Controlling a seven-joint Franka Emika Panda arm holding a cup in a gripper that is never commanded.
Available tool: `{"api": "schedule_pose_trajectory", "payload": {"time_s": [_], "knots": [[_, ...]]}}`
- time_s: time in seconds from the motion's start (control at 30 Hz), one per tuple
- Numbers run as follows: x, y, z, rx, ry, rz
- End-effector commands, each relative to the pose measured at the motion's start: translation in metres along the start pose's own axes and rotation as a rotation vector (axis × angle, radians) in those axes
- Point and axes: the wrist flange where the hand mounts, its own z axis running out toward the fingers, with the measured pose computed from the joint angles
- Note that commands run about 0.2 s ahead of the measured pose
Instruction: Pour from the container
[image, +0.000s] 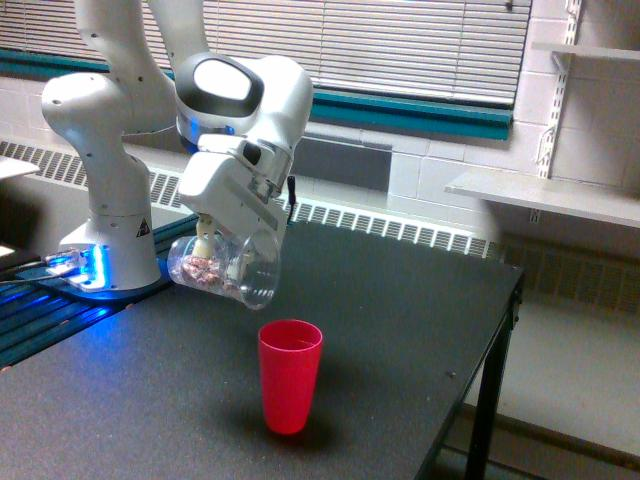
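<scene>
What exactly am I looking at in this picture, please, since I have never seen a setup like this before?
This is one picture from a camera standing off the machine. The white jointed machine is a robot arm bolted at the edge of a dark table. At its end is a gripper, a two-fingered clamp, shut on a clear plastic cup. That cup is tipped well over on its side, its mouth pointing toward the view's right, and small pinkish-white bits sit inside it. Below the mouth, a red cup stands upright on the table, apart from the clear one. Nothing is visibly falling yet.
</scene>
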Motion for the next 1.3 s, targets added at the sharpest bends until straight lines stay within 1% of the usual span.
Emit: {"api": "schedule_pose_trajectory", "payload": {"time_s": [0.03, 0.17, 0.37, 0.5, 0.7, 1.0, 1.3], "knots": [[0.0, -0.009, -0.003, -0.012, 0.01, -0.039], [-0.001, -0.013, -0.003, -0.015, 0.007, -0.045], [0.002, -0.021, -0.006, -0.02, 0.016, -0.069], [0.004, -0.026, -0.008, -0.028, 0.03, -0.091], [0.005, -0.031, -0.007, -0.045, 0.033, -0.109], [0.01, -0.039, -0.012, -0.074, 0.049, -0.141], [0.016, -0.039, -0.015, -0.101, 0.057, -0.158]]}}
